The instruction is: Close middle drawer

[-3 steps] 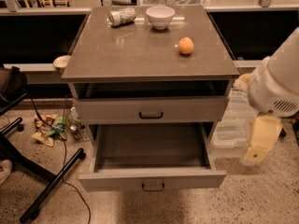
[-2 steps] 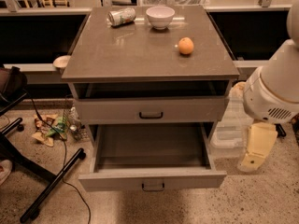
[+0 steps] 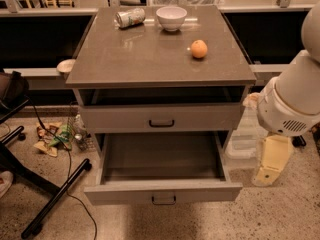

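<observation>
Middle drawer (image 3: pixel 162 193) pulled out below the shut top drawer (image 3: pixel 161 118); gripper (image 3: pixel 264 176) hangs at its right, apart. Can (image 3: pixel 130 17), bowl (image 3: pixel 171 18) and orange (image 3: pixel 199 49) on the cabinet top (image 3: pixel 145 59).

Middle drawer (image 3: pixel 162 165): grey, black handle, pulled far out. Claw (image 3: pixel 269 165) rightward, apart.

The cream-coloured gripper (image 3: pixel 270 162) hung low at far right; the bulky white arm (image 3: pixel 295 96) above it was cut off by the right edge.
</observation>
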{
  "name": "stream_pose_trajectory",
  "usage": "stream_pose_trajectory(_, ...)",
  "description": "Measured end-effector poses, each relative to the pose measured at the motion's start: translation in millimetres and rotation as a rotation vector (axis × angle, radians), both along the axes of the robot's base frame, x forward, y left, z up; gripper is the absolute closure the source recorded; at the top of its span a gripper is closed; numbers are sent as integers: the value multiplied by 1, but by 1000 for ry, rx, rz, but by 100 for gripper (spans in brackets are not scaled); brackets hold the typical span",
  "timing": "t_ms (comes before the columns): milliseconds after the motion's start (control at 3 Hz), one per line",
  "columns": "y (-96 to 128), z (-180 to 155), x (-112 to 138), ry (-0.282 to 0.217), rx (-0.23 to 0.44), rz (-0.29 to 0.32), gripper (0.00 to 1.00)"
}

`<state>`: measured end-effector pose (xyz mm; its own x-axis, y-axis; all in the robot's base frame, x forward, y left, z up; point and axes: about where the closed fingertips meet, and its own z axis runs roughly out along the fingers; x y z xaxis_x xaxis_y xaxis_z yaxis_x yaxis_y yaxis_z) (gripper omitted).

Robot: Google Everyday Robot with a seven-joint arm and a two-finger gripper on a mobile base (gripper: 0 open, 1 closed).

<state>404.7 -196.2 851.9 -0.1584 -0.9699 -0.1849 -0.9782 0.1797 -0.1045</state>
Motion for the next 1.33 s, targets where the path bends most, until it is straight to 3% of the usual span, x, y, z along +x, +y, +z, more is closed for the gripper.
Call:
stream_pose_trajectory(333, 4, -57, -4, 41, 19, -28, 0)
stream_pose_trajectory(667, 8, -136, -12, 79, 70, -78, 0)
stream_pose_trajectory(1000, 19, -195, -11, 85, 148, -96, 0)
stream_pose_trajectory(1333, 19, -195, -11, 85, 148, -96, 0)
